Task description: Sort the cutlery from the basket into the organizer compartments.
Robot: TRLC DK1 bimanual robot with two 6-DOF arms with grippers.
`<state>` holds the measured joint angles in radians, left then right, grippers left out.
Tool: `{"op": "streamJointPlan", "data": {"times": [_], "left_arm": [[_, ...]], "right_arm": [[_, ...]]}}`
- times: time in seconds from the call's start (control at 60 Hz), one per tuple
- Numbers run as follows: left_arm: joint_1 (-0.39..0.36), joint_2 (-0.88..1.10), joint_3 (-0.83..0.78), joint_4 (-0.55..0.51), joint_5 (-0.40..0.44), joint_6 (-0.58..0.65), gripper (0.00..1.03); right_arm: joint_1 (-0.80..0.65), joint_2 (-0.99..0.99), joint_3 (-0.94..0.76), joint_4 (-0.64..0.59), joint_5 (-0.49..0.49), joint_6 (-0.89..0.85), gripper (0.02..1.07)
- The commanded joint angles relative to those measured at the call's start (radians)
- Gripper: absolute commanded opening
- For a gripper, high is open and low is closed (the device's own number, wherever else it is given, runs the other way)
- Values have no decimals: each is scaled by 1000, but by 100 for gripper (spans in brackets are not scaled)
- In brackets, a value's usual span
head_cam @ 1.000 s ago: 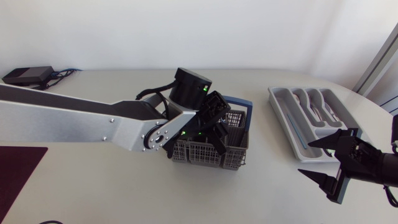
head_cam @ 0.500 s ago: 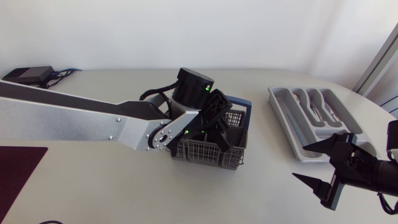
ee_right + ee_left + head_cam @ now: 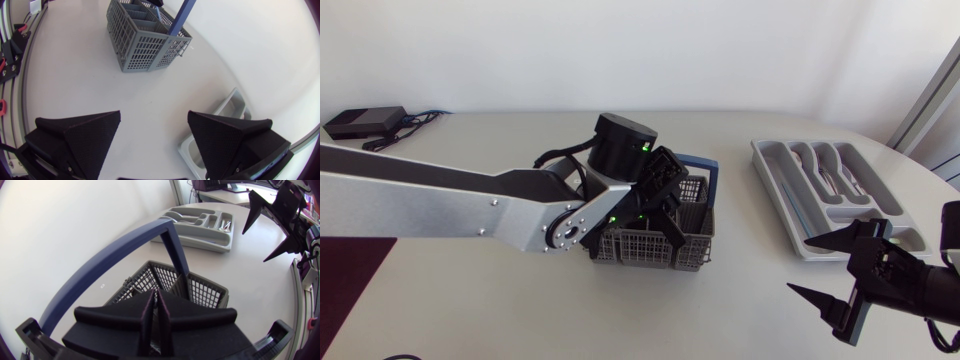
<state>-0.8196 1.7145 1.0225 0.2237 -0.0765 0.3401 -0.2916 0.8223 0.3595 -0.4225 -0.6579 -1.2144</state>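
Two jaws: left closed, right wide.

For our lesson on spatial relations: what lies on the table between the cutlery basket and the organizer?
Nothing: in the head view the table between the basket and the organizer is bare. The left wrist view agrees.

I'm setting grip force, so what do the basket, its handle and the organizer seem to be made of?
The basket looks like moulded grey plastic with a matte finish, going by its thin, even grid walls. Its handle seems to be smooth blue plastic, a flat band with a slight sheen. The organizer appears to be light grey plastic, semi-gloss, with rounded moulded compartments. Looks alone cannot confirm any of this.
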Motion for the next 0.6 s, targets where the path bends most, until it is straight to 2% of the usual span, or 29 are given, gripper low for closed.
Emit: {"op": "streamJointPlan", "data": {"times": [0.0, 0.317, 0.583], "left_arm": [[-7, -44, -33, 6, -8, -12, 3], [-50, -158, -79, -4, -69, 25, 3], [-72, -317, -75, -141, -97, 54, 3]], "right_arm": [[17, -14, -34, -13, 7, 26, 99], [45, -58, -45, -29, 26, 44, 99], [111, -114, -47, -29, 52, 128, 99]]}}
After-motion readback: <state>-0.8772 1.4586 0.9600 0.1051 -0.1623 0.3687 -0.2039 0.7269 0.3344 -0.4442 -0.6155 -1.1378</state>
